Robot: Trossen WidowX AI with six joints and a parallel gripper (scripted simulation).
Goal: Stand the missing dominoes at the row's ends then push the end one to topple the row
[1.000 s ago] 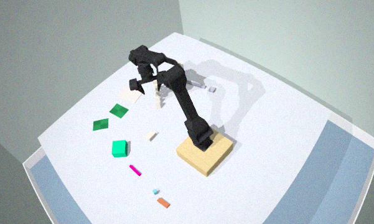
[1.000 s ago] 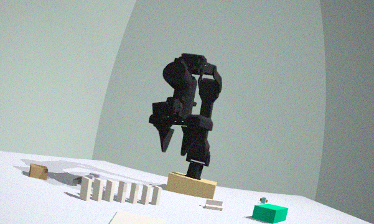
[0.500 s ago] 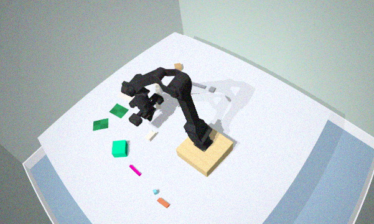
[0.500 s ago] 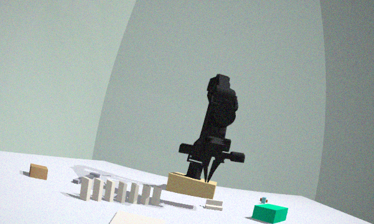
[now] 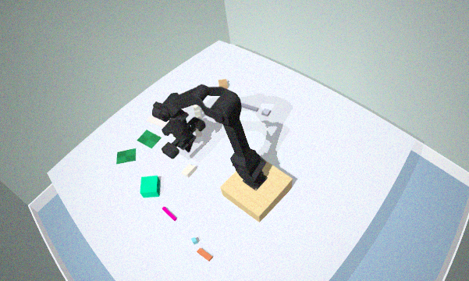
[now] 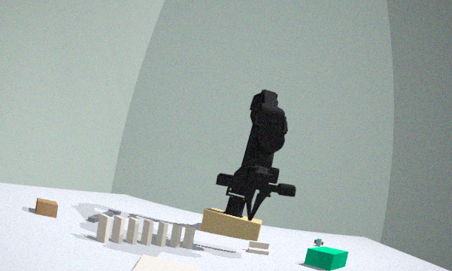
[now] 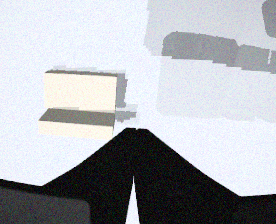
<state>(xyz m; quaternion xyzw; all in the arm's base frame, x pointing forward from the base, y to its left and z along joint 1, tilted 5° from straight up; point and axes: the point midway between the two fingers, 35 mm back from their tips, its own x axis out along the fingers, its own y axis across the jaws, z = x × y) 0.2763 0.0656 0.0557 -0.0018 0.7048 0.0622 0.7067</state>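
Cream dominoes (image 5: 197, 112) (image 6: 147, 232) stand evenly spaced on the desk (image 5: 335, 136) (image 6: 41, 256) (image 7: 19, 30), presumably for chain toppling; the tool (image 5: 189, 150) (image 6: 250, 218) (image 7: 136, 139), pressed together empty, seems headed for those still lying loose.

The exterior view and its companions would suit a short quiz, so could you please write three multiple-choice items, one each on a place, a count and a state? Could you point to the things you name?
1. Which block is nearest the magenta stick (image 5: 169, 213) in the top view? A) green (image 5: 150, 186) (image 6: 325, 258) B) orange C) brown
2. How many dominoes stand in the row (image 6: 147, 232)? A) five B) seven C) nine
3. The gripper (image 6: 250, 218) (image 7: 136, 139) is: A) wide open B) shut on a domino C) shut, empty

1 A: just above the stick.
2 B: seven upright pieces.
3 C: fingertips meet, nothing between.
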